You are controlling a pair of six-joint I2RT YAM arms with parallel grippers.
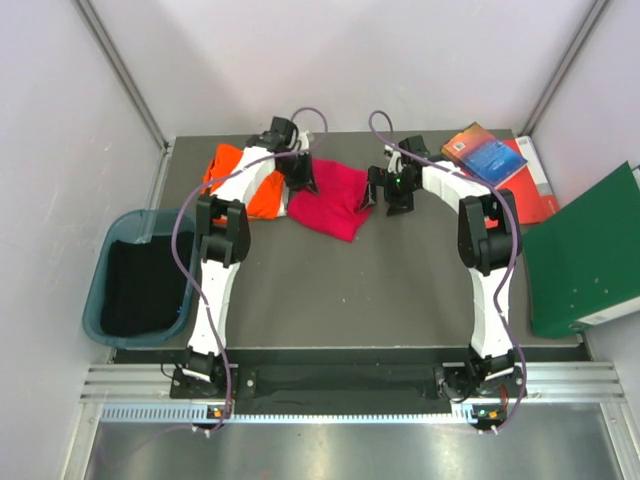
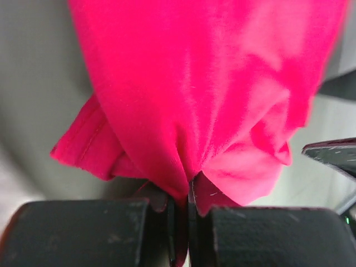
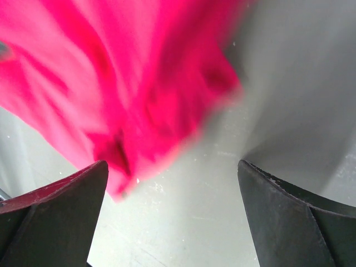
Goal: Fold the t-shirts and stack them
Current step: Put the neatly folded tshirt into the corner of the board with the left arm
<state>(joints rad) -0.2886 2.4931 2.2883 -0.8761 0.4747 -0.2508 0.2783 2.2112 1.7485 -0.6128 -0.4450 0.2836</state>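
Note:
A crumpled crimson-red t-shirt [image 1: 332, 200] lies at the back middle of the table, and an orange t-shirt [image 1: 262, 192] lies just left of it, partly under my left arm. My left gripper [image 1: 303, 181] is at the red shirt's left edge, and the left wrist view has its jaws shut on a fold of the crimson cloth [image 2: 211, 100]. My right gripper [image 1: 384, 192] hangs open at the shirt's right edge. In the right wrist view the red cloth [image 3: 122, 83] is blurred and reaches the left finger [image 3: 55, 211], with bare table between the fingers.
A teal bin [image 1: 140, 275] with dark contents stands off the table's left edge. Red and blue books [image 1: 495, 160] lie at the back right corner, with a large green binder [image 1: 585, 250] leaning at the right edge.

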